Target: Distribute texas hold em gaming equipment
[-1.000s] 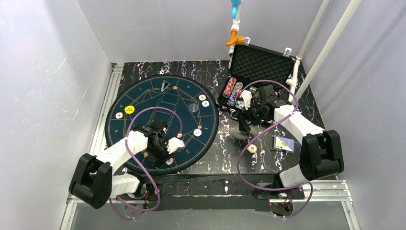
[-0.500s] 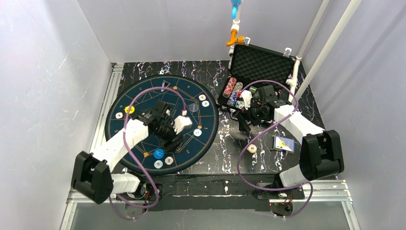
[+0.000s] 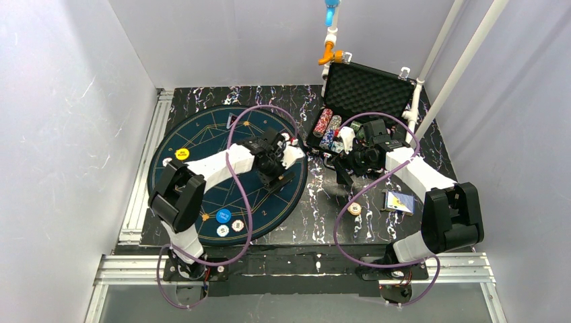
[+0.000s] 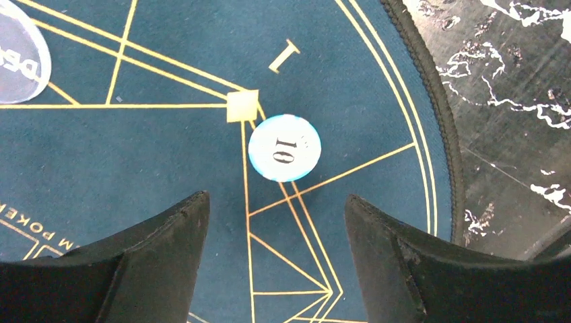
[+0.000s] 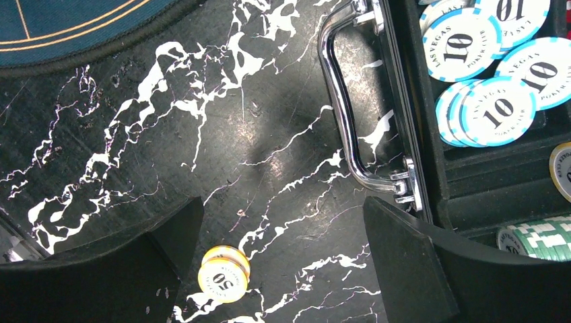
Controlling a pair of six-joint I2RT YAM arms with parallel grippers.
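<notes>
Few pieces lie on the round dark-blue gold-lined mat (image 3: 202, 131) overhead: yellow button disc (image 3: 182, 153), blue button disc (image 3: 223, 215). Most multicoloured chip rows (image 3: 328, 128) sit in the black foam-lined case (image 3: 367, 87).

Left wrist: left jaws wide, empty, over a white-and-blue "10" chip (image 4: 284, 147).

Right wrist: right jaws wide, empty, beside a yellow "50" chip (image 5: 223, 272).

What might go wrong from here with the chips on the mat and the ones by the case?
1. The open left fingers hover above the 10 chip lying on the mat. A low swing might knock it off its spot.
2. The yellow 50 chips sit on the table close to the open right fingers. A careless sweep may scatter them.
</notes>
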